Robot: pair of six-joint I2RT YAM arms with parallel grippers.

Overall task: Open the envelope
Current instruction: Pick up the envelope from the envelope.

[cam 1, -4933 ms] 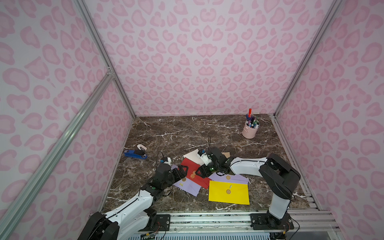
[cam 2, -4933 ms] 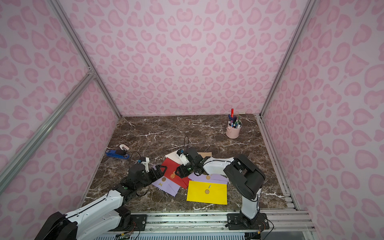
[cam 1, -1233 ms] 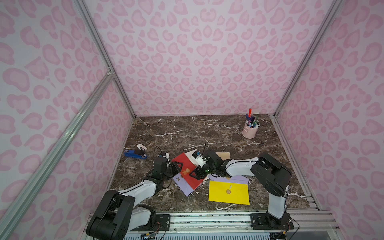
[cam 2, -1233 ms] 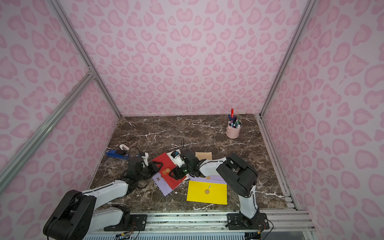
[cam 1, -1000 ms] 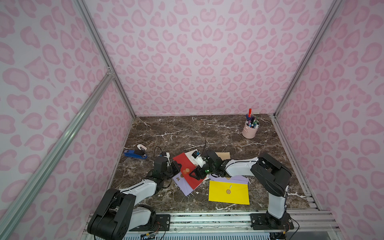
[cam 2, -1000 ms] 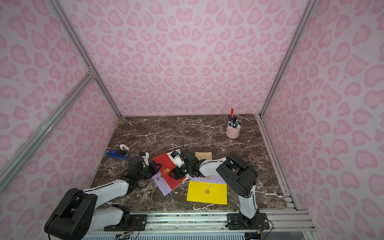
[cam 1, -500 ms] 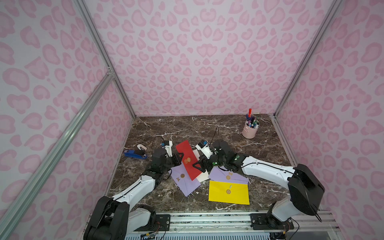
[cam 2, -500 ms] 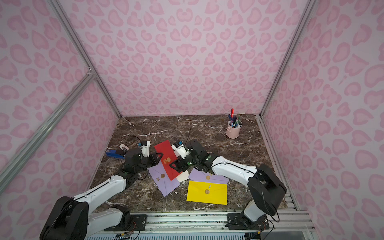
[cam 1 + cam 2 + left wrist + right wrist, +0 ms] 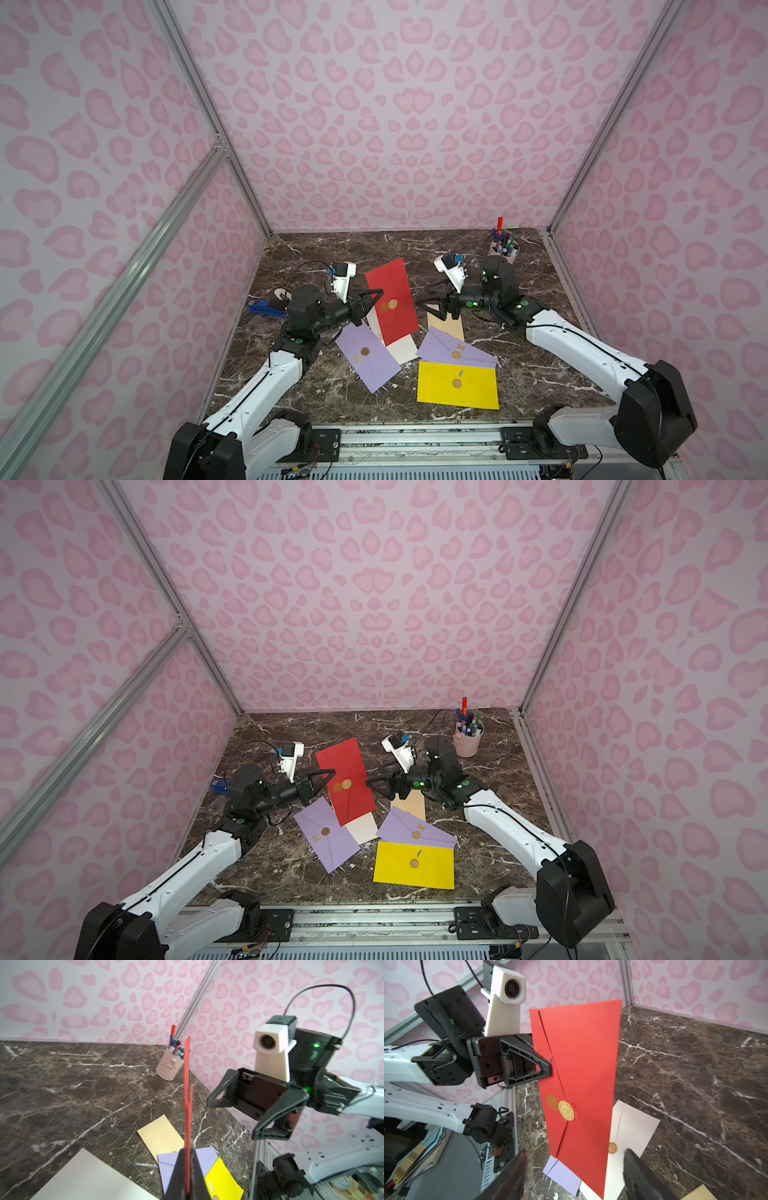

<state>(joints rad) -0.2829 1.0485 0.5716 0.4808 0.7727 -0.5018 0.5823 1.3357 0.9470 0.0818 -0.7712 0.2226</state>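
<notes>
The red envelope (image 9: 392,303) (image 9: 347,779) is held upright above the pile, its flap down under a gold seal (image 9: 566,1110). My left gripper (image 9: 376,296) (image 9: 330,774) (image 9: 188,1150) is shut on its long edge, seen from the side in the right wrist view (image 9: 548,1066). The left wrist view shows the envelope edge-on (image 9: 188,1095). My right gripper (image 9: 426,297) (image 9: 374,783) (image 9: 575,1151) stands open just right of the envelope, facing its sealed side (image 9: 581,1064) without touching it. The left wrist view shows the right gripper (image 9: 236,1118) with its jaws wide apart.
On the marble table lie two purple envelopes (image 9: 368,357) (image 9: 455,353), a yellow one (image 9: 457,384), a white one (image 9: 401,347) and a tan one (image 9: 451,324). A pink pen cup (image 9: 505,249) stands back right. A blue object (image 9: 264,309) lies by the left wall.
Over the last second my left gripper has raised the red envelope off the pile and stood it upright. My right gripper has pulled back to the right and lifted, its jaws a little wider.
</notes>
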